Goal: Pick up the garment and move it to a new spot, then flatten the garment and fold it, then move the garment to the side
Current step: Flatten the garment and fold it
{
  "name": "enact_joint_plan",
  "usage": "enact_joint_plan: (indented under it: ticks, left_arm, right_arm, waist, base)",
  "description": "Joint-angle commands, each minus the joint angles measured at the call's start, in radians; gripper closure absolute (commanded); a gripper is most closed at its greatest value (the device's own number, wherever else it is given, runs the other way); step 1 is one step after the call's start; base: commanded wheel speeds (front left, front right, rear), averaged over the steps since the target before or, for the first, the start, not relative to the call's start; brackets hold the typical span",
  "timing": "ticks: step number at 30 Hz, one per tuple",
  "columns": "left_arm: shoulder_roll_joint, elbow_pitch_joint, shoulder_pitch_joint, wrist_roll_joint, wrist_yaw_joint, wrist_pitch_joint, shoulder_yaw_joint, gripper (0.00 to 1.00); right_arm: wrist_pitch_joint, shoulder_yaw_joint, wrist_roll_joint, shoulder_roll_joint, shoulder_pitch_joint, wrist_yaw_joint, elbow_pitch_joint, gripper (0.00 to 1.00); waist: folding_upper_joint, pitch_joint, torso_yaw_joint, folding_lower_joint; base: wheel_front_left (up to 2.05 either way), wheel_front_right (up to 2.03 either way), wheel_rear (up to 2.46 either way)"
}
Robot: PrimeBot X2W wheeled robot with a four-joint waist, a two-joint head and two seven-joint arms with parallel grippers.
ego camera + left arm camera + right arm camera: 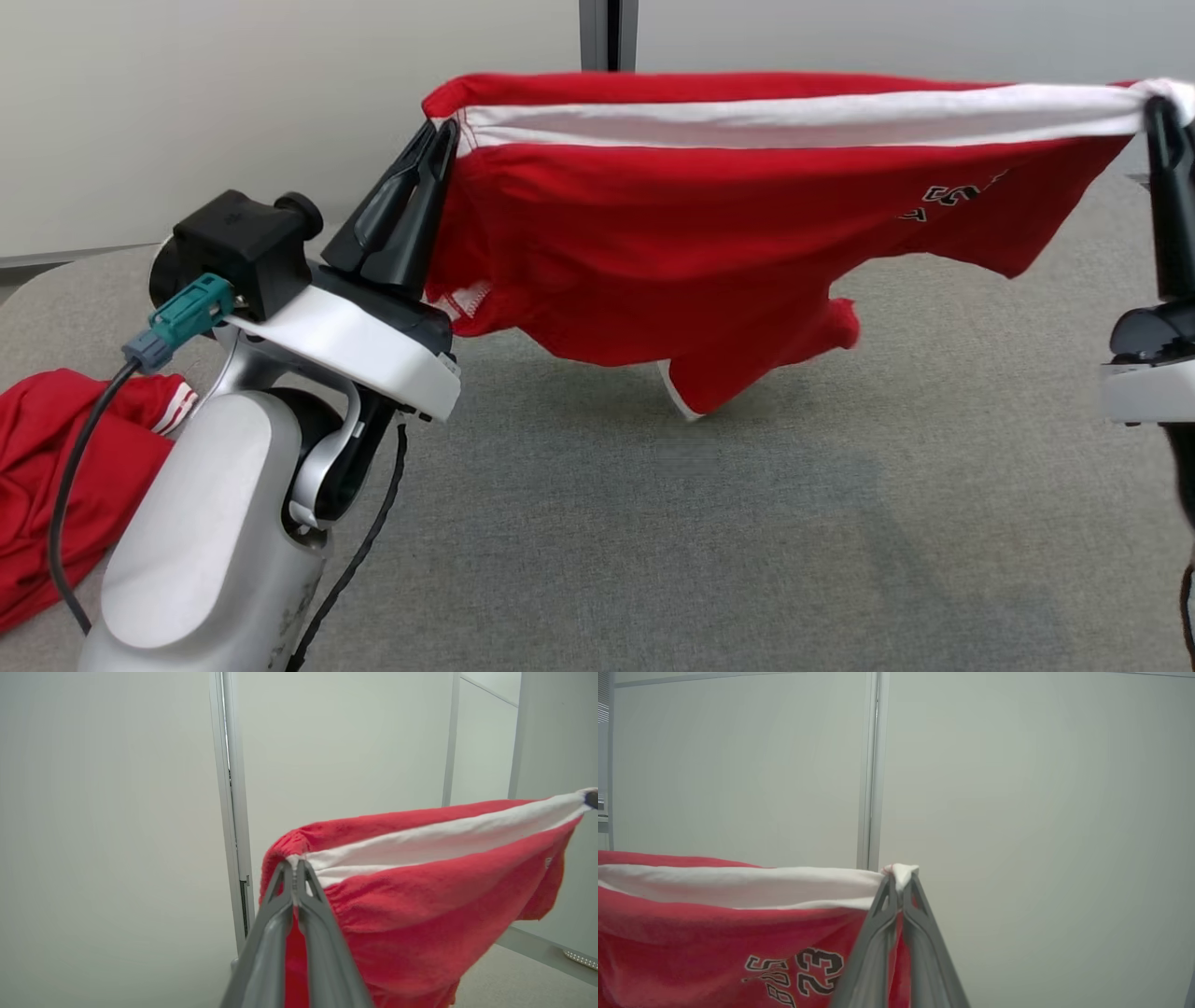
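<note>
A red garment (709,243) with a white band and dark printed numbers hangs stretched in the air between my two grippers, above the grey surface (709,523). My left gripper (441,140) is shut on its left top corner, and my right gripper (1158,107) is shut on its right top corner. The left wrist view shows the left gripper (295,863) pinching the white edge of the garment (420,891). The right wrist view has the right gripper (900,875) clamped on a white tip of the garment (714,933). The lower part sags, its lowest tip just above the surface.
Another red cloth with white stripes (65,476) lies at the left edge of the grey surface, beside my left arm. A pale wall with a dark vertical post (609,33) stands behind.
</note>
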Motion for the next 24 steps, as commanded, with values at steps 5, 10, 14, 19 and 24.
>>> enact_joint_plan:
  ticks: [5, 10, 14, 19, 24]
  left_arm:
    - [0.013, -0.025, -0.028, 0.036, 0.027, -0.002, -0.002, 1.0]
    - [-0.006, 0.01, -0.072, 0.041, 0.033, -0.026, -0.004, 1.0]
    - [-0.04, 0.112, -0.204, 0.045, 0.013, -0.048, -0.009, 1.0]
    - [-0.076, 0.259, -0.38, 0.049, -0.004, -0.101, 0.007, 1.0]
    - [-0.118, 0.507, -0.585, 0.057, -0.015, -0.215, 0.019, 1.0]
  right_arm:
    - [0.053, -0.037, -0.011, 0.017, -0.014, 0.0, -0.06, 1.0]
    - [0.064, -0.031, -0.001, 0.032, -0.066, 0.0, -0.034, 1.0]
    - [0.049, 0.005, 0.001, 0.032, -0.224, 0.0, 0.068, 1.0]
    - [0.013, 0.056, 0.026, 0.043, -0.423, 0.0, 0.22, 1.0]
    - [-0.075, 0.111, 0.051, 0.077, -0.673, 0.0, 0.464, 1.0]
  waist:
    - [-0.0001, 0.012, -0.007, 0.0]
    - [-0.0001, 0.051, -0.009, 0.0]
    - [-0.0001, 0.124, -0.006, 0.0]
    - [-0.0001, 0.182, 0.003, 0.0]
    - [-0.0001, 0.213, 0.009, 0.0]
  base:
    - [0.0, 0.0, 0.0]
    - [0.0, 0.0, 0.0]
    - [0.0, 0.0, 0.0]
    - [0.0, 0.0, 0.0]
    - [0.0, 0.0, 0.0]
